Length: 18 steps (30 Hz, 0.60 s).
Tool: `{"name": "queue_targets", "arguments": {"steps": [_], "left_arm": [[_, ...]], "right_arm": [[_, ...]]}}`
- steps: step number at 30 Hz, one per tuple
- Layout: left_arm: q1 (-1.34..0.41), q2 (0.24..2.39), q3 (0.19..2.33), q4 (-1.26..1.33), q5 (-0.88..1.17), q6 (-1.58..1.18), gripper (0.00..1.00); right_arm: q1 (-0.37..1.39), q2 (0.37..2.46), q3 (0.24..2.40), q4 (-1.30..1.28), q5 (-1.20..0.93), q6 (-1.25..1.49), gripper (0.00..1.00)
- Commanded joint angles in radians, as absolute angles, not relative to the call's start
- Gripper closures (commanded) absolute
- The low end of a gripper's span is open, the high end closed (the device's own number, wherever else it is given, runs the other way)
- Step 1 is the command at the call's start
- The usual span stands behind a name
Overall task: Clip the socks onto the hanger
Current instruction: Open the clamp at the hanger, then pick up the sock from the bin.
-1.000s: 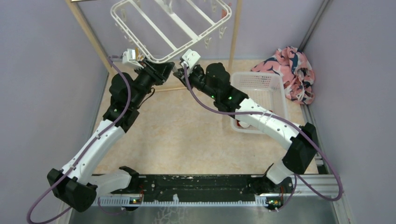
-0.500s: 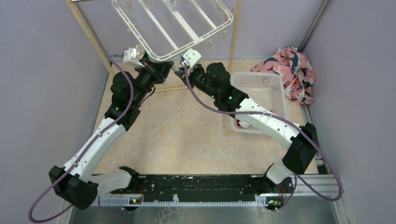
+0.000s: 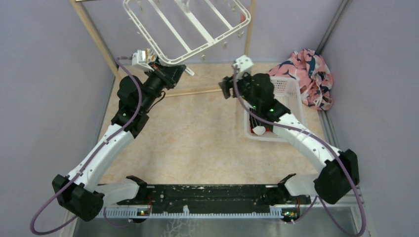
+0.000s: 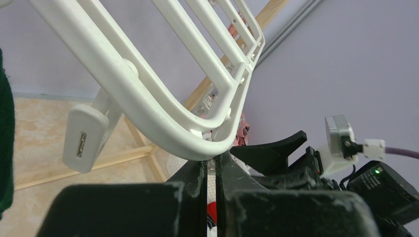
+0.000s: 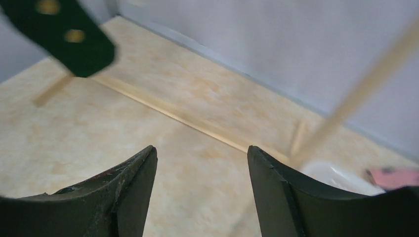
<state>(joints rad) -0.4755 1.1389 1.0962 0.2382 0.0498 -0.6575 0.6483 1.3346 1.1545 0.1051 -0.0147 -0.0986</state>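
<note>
1. While the left tool (image 4: 210, 165) sits pressed shut right under the near corner of the hanger (image 4: 123, 89), a pale sliver shows in the slit between its fingers. We cannot tell whether that is a clip's tab. We read this placement as bracing, since the frame hangs free on the wooden rack (image 3: 94, 37) and would swing when worked.
2. The hanger is tilted above the back of the tabletop (image 3: 197, 138), its near corner dipping toward the left tool. That brings the edge clips within reach. One clip (image 4: 84, 138) dangles just beside that corner with nothing in it.
3. The right tool (image 5: 201, 158) is spread wide and holds nothing. It hovers over the tabletop between the hanger and the basket (image 3: 284, 81). We judge that it is opened ready to fetch a sock.
4. The dark green sock (image 4: 5, 138) hangs at the left edge of the left wrist view, beside the frame. Its clip is out of view, so we only judge it clipped.
5. A red piece in the basket, partly under the right arm, is what we take for the red sock (image 3: 256, 131). The black sock seems to lie beside it.
</note>
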Motion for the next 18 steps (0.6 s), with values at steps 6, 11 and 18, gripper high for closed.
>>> {"name": "queue_targets", "arguments": {"steps": [6,11,18], "left_arm": [[-0.477,1.158,1.03,0.31,0.086,-0.652,1.0],[-0.477,1.168,1.011,0.323,0.098,-0.636,1.0],[-0.478,1.156,1.014,0.312,0.088,-0.604,1.0]], "right_arm": [[0.261,1.181,0.926,0.016,0.189,0.32,0.33],[0.239,1.279,0.947,-0.035,0.245,0.325,0.2],[0.238,1.524,0.998,-0.036,0.166,0.376,0.19]]}}
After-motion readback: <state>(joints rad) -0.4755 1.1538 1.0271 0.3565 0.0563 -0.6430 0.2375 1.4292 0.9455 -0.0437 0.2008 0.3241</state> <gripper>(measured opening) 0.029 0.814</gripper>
